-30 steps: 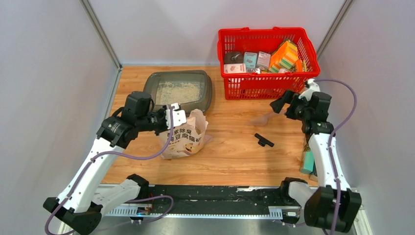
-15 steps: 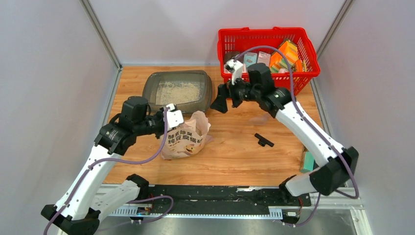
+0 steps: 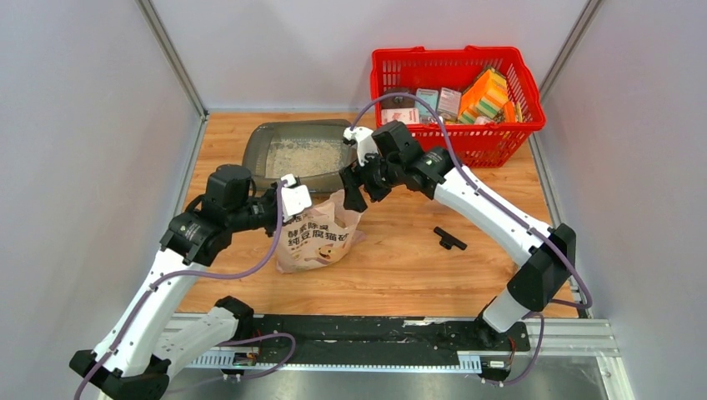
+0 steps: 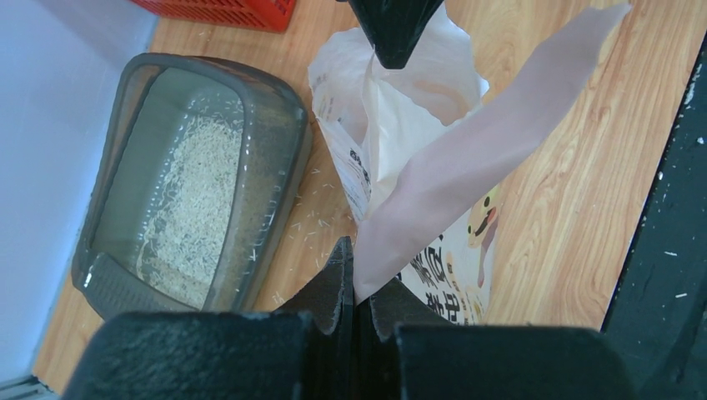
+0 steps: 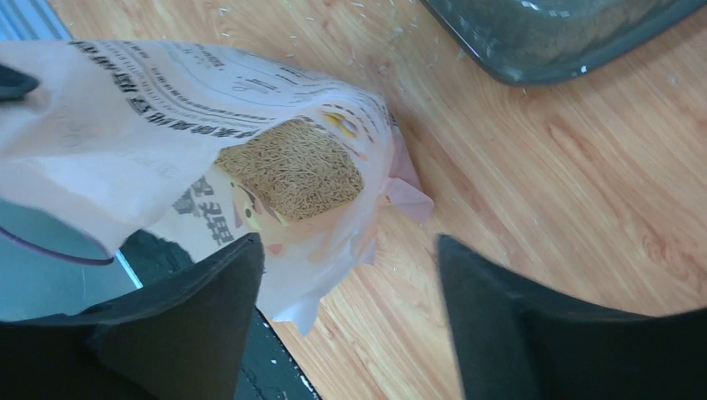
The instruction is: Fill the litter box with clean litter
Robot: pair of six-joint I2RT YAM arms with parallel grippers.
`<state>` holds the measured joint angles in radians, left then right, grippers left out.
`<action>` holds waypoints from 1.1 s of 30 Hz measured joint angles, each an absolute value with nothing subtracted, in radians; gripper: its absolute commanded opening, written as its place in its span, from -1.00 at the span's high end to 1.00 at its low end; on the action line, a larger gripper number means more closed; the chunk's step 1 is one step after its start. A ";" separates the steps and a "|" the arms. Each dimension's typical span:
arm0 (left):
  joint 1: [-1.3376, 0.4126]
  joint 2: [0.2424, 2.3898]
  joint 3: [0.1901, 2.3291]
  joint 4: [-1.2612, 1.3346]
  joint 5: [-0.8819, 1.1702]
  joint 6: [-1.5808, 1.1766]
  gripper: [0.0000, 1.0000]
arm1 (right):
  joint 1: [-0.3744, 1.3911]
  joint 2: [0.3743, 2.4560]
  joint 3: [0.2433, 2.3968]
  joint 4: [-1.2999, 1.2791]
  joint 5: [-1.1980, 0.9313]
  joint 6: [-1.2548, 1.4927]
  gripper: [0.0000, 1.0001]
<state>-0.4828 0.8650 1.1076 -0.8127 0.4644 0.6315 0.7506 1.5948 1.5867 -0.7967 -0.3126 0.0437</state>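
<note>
The dark grey litter box (image 3: 357, 158) lies at the back left with a layer of pale clean litter (image 3: 302, 157) in it. The left wrist view shows the litter box (image 4: 275, 167) to the left of the bag. In front stands the open pinkish-cream litter bag (image 3: 317, 237), with more granules (image 5: 292, 167) inside. My left gripper (image 3: 289, 204) is shut on the bag's upper left edge (image 4: 467, 158). My right gripper (image 3: 350, 193) hangs open just over the bag's right top edge, holding nothing. Its jaws stand wide in the right wrist view (image 5: 348, 246).
A red mesh basket (image 3: 457, 52) with boxes and sponges stands at the back right. A small black part (image 3: 448, 241) lies on the wood right of the bag. Stray granules (image 4: 308, 233) dot the table by the litter box. Grey walls close both sides.
My right arm swung from the right side, past the basket, leftward to the bag's top, and its jaws narrowed slightly. The left gripper kept its pinch on the bag, almost still.
</note>
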 measured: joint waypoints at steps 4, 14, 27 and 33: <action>-0.483 0.873 1.108 -0.802 0.474 0.616 1.00 | 0.750 1.602 1.573 -0.819 -0.270 0.044 0.12; -0.505 0.968 1.108 -0.683 0.533 0.551 1.00 | 0.735 1.576 1.514 -0.819 -0.205 0.026 1.00; -0.557 1.173 1.163 -0.467 0.609 0.535 1.00 | 0.522 1.356 1.328 -0.810 -0.264 0.007 0.35; -0.557 1.183 1.165 -0.461 0.628 0.541 1.00 | 0.451 1.317 1.314 -0.765 -0.433 -0.035 -0.69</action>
<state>-0.5568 1.1828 1.1652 -0.4610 0.6285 0.5411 0.4515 1.3174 1.3140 -0.7650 -0.4328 -0.0349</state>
